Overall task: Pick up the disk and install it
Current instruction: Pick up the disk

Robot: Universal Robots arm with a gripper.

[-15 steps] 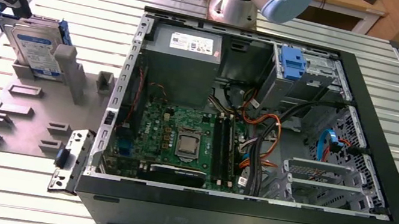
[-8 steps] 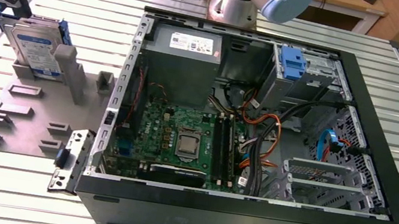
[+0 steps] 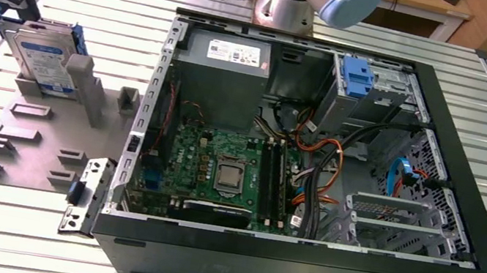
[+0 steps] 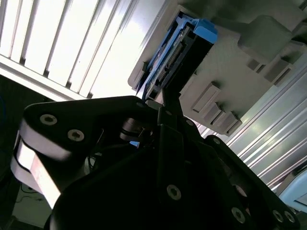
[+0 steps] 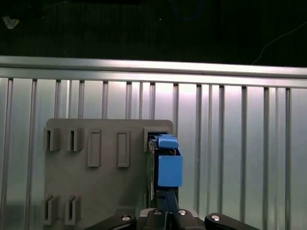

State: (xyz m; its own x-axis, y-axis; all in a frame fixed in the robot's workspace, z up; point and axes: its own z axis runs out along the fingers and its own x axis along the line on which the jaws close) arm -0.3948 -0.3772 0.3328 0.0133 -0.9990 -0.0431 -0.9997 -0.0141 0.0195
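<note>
In the exterior view, the flat silver-grey metal disk (image 3: 42, 58) with blue plastic rails is seen standing upright in the grey slotted fixture plate (image 3: 34, 146), with the black gripper (image 3: 29, 13) at its top edge. In the second wrist view, the disk (image 4: 175, 57) is shown edge-on just ahead of the gripper (image 4: 160, 103). In the first wrist view, the disk (image 5: 168, 167) is met by the gripper (image 5: 166, 208), and whether it is pinched cannot be told.

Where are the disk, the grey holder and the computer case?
disk (image 3: 39, 58): exterior view, on its label.
holder (image 3: 37, 158): exterior view, on a bare part of its base plate.
case (image 3: 234, 254): exterior view, on its black outer wall.
</note>
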